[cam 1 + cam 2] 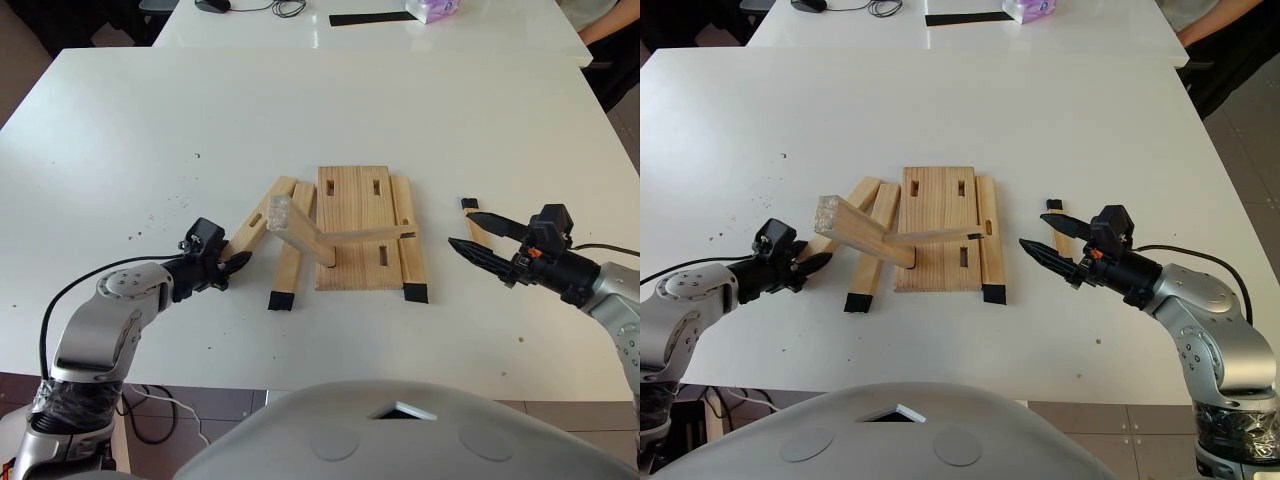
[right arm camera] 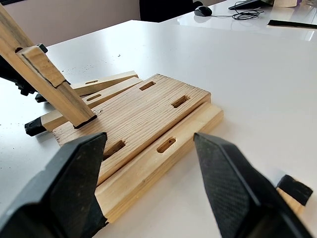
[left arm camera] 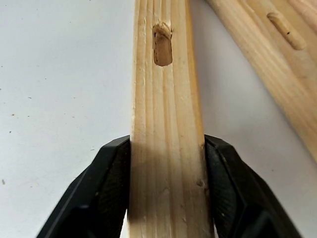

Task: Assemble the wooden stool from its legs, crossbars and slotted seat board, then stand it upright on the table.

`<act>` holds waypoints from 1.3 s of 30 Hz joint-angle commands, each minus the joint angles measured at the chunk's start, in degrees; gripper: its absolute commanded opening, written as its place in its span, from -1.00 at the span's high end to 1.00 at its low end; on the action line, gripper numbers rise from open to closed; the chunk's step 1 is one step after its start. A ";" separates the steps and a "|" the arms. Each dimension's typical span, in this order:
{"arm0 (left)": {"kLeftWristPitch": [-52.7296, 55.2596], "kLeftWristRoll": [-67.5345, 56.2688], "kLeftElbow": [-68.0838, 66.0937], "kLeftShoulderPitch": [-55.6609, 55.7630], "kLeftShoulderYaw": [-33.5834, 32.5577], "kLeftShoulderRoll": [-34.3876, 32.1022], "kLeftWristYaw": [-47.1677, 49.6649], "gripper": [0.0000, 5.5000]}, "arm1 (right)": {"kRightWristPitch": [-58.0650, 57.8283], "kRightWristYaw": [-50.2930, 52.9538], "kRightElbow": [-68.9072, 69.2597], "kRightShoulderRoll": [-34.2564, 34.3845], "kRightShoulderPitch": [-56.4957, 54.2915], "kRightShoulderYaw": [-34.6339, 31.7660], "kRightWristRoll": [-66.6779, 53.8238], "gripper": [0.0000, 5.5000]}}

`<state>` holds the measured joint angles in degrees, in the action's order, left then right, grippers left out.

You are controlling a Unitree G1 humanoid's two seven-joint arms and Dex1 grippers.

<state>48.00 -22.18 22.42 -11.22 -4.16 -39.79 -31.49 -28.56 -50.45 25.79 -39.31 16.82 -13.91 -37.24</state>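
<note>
Four slots are cut in the pale, flat wooden seat board (image 1: 352, 225), which lies face down near the middle of the white desk (image 1: 150, 120), probably so the legs can be pushed in from above. One square pale-wood leg (image 1: 300, 234) already stands in the near-left slot, leaning toward the robot's left. A thin wooden crossbar (image 1: 375, 235) reaches from it across the board.

The left claw (image 1: 235, 263) is clamped on the near end of a slotted wooden leg (image 1: 258, 218) lying just left of the board. The grip sits well below the mortise, so the hole stays free. A black-capped leg (image 1: 287, 275) lies beside the held one, and a second black-capped leg (image 1: 408, 260) lies against the board's right edge.

The right claw (image 1: 460, 228) hovers just right of the board with its fingers spread and nothing between them. It looks ready to take the held leg from the left claw.
</note>
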 commanded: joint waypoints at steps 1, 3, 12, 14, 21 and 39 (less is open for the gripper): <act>0.89 -1.18 -3.87 0.78 0.22 3.12 0.11 0.26 | 0.50 0.50 -0.88 0.04 -1.76 0.32 0.73 -0.17; 0.03 -2.61 -5.76 4.14 -2.86 5.09 1.04 0.26 | 0.64 0.59 -1.41 0.13 -2.27 0.08 0.63 -0.17; -9.52 -9.38 -9.12 25.26 -14.21 7.61 1.08 0.26 | 0.01 -1.28 -6.73 -1.96 -9.49 -4.03 -2.52 -0.17; -9.76 -13.04 -7.06 29.03 -15.64 7.41 -0.32 0.26 | -2.37 -0.59 -8.02 -2.05 -14.02 -7.04 -7.31 -0.17; -3.44 -39.66 7.83 33.94 -20.10 2.85 -9.30 0.26 | -15.42 -0.77 -8.71 -6.38 -30.66 -11.88 -29.52 -0.17; -2.70 -55.79 14.77 27.63 -12.12 0.51 -8.98 0.26 | -25.44 8.11 -3.86 -2.66 -52.03 2.68 -51.54 -0.17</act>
<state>46.04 -78.41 36.45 16.78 -16.90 -38.52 -39.82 -53.49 -42.62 22.01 -42.72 -33.00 -12.60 -89.24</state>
